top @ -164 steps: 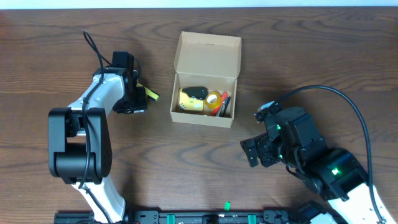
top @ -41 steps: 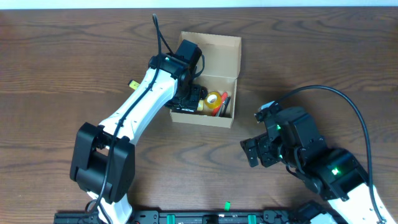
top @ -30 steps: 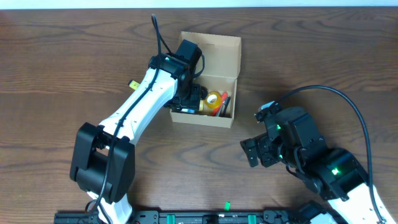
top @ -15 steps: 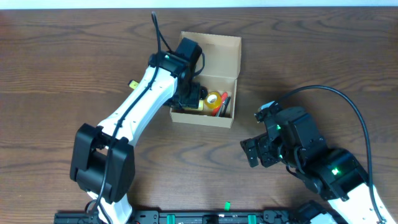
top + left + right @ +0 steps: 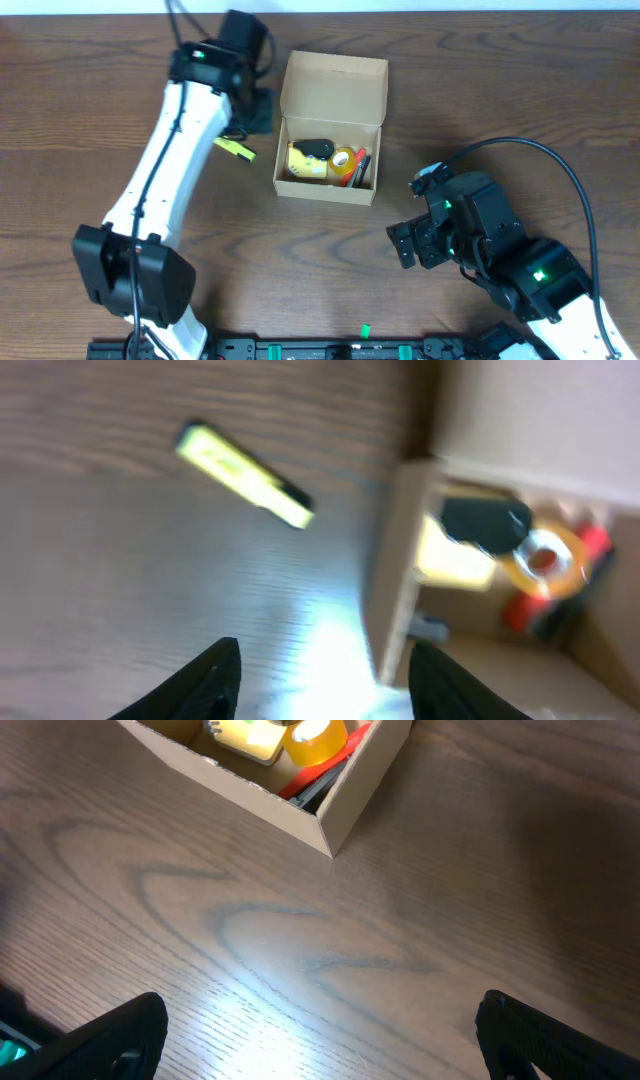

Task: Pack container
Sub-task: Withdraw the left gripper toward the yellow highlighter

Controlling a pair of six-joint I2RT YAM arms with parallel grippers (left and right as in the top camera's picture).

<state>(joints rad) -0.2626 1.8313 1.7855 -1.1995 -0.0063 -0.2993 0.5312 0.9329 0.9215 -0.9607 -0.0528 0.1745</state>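
Observation:
The container (image 5: 334,80) is a tan cardboard box, its flap lid standing open at the back. Inside lie a yellow block (image 5: 306,165), a black item (image 5: 318,148), a yellow tape roll (image 5: 343,159) and red and black pens (image 5: 361,166). My left gripper (image 5: 254,110) hovers just left of the box's lid. The left wrist view shows this gripper (image 5: 325,685) open and empty above the table beside the box wall (image 5: 392,585). A yellow highlighter (image 5: 235,148) lies on the table left of the box. My right gripper (image 5: 404,245) stands wide open and empty, off the box's front right corner (image 5: 334,838).
The dark wood table (image 5: 480,70) carries only the box and the highlighter (image 5: 243,474). The right arm's cable (image 5: 560,165) loops over the table at right. A black rail (image 5: 330,350) runs along the front edge.
My left arm has lifted out of the box's left end and swung back and left, uncovering the yellow block and black item. The right arm has not moved.

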